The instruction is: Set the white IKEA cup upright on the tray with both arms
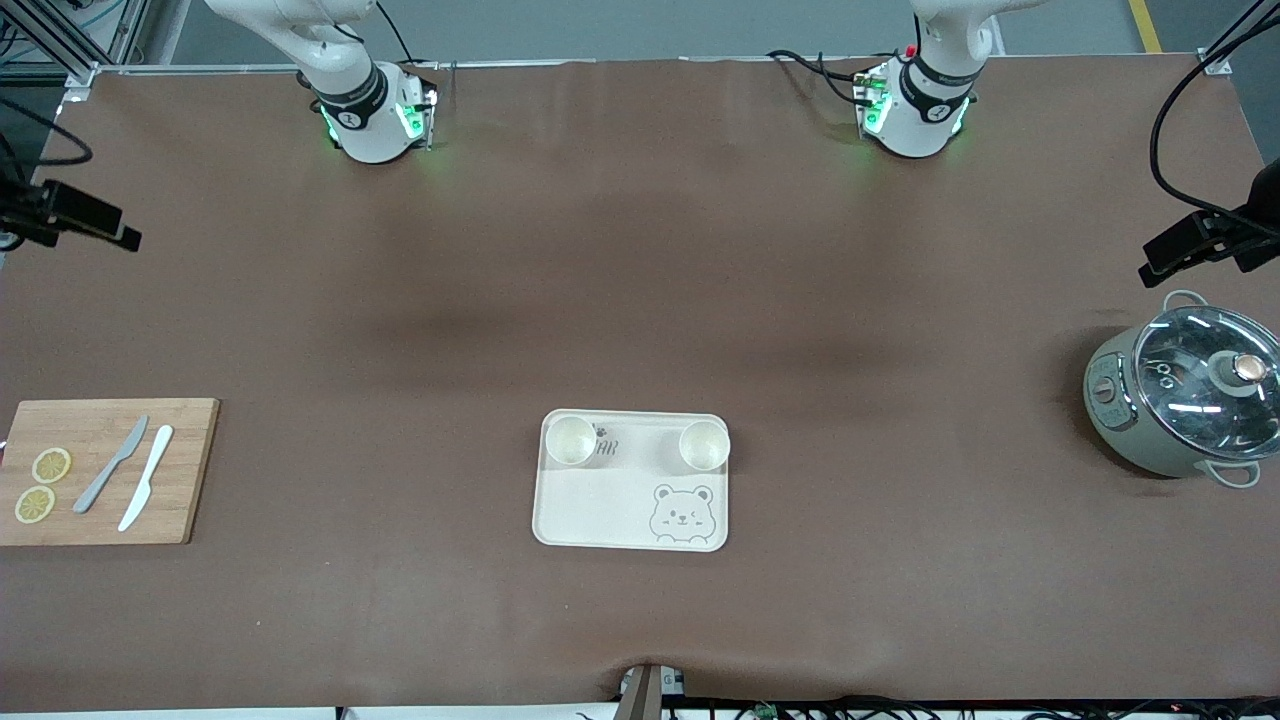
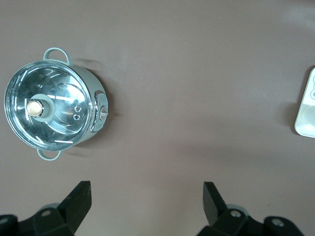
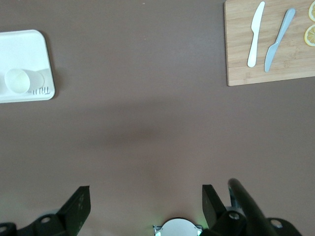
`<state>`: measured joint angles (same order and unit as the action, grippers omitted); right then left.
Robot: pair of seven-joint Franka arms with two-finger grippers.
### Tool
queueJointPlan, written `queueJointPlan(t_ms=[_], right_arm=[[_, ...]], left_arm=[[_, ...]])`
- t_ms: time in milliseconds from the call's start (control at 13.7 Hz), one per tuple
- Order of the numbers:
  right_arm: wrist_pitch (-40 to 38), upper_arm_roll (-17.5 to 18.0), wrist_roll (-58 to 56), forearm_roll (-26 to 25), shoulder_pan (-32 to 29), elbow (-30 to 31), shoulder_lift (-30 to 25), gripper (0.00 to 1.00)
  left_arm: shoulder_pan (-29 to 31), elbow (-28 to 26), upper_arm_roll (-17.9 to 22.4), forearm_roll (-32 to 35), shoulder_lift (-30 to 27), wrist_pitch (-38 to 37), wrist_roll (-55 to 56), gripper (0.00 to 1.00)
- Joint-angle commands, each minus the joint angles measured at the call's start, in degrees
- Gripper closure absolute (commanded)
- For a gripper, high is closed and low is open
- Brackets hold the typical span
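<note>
At the right arm's end of my table I see a wooden cutting board (image 1: 105, 470) carrying two lemon slices (image 1: 42, 484), one nearer the front camera than the other, a grey knife (image 1: 111, 464) and a white knife (image 1: 146, 477) lying side by side. At the left arm's end I see a pale green pot (image 1: 1180, 396) under a glass lid (image 1: 1208, 383) with a round knob.

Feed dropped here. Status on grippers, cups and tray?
Left gripper and right gripper open, empty, high over table. Two cups upright on tray. Nothing in the way.
</note>
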<state>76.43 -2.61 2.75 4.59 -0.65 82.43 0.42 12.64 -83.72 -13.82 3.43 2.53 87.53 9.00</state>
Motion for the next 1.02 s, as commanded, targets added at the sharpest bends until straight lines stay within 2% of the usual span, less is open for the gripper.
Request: queueJointPlan(t_ms=[0,510,655,947], right_arm=[[1.2,0.1,-0.6,-1.8,0.9,5.5,-4.6,0.00],[4.8,0.1,-0.8,-2.3,2.2,5.5,-3.5,0.00],[5.5,0.3,-2.7,-5.6,3.0,5.5,-3.5,0.00],[6.1,0.2,-2.8,-5.8,3.5,5.5,-3.5,0.00]], left_arm=[[0.6,-0.8,-0.1,-1.0,-1.5,-0.4,-0.7,0.00],[0.8,0.1,0.4,-1.2,-1.0,-0.3,-0.7,0.00],[1.0,0.1,0.5,-1.8,-0.8,-0.3,-0.7,0.00],[0.9,0.1,0.5,-3.2,0.0,-0.3,0.0,0.00]])
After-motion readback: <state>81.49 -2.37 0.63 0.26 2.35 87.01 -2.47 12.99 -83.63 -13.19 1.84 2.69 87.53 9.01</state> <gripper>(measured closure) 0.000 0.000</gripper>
